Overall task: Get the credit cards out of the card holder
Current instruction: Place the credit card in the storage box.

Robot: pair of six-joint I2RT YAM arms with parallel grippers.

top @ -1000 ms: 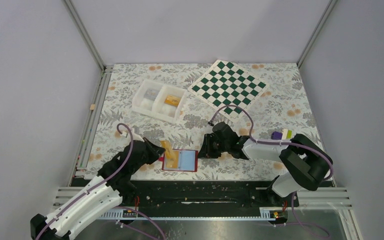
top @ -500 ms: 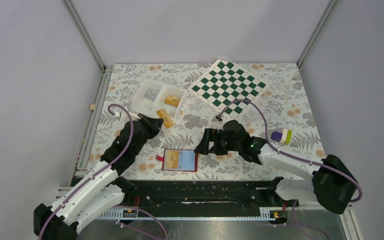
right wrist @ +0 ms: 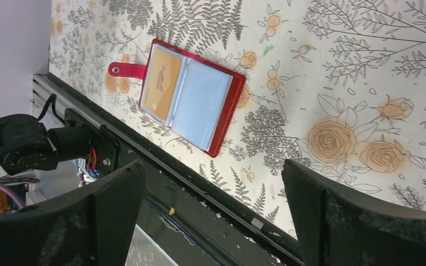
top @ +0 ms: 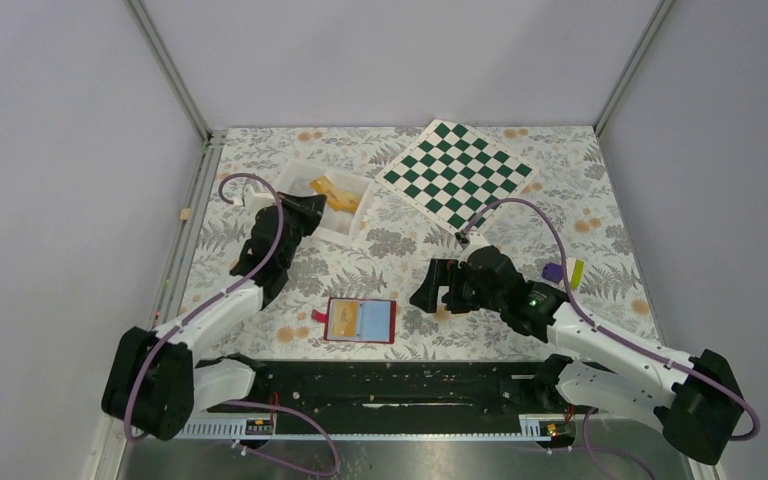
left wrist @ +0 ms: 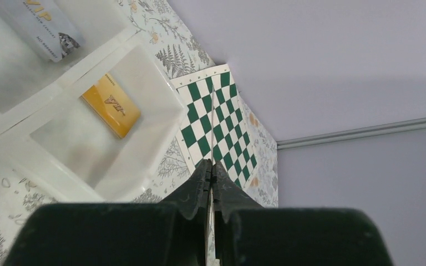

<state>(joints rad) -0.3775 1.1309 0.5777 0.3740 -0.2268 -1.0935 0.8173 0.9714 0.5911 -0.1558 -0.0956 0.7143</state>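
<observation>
— Red folding card holder (top: 361,321) lies open on our flowered table cover (top: 580,215), grey walls (top: 60,150) around.
— Since earlier, left gripper (top: 308,207), pinching an orange-yellow card (top: 324,187), reached the white plastic tray (top: 346,229); right gripper (top: 438,292) gapes empty.

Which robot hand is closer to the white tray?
Left. The left gripper hangs over the white tray, pinching an orange card; the right gripper is far off, beside the red wallet.

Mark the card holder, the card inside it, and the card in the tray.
card holder (right wrist: 202,106): right wrist view, pale blue page.
card in holder (right wrist: 162,83): right wrist view, orange face.
card in tray (left wrist: 111,105): left wrist view, orange face.
</observation>
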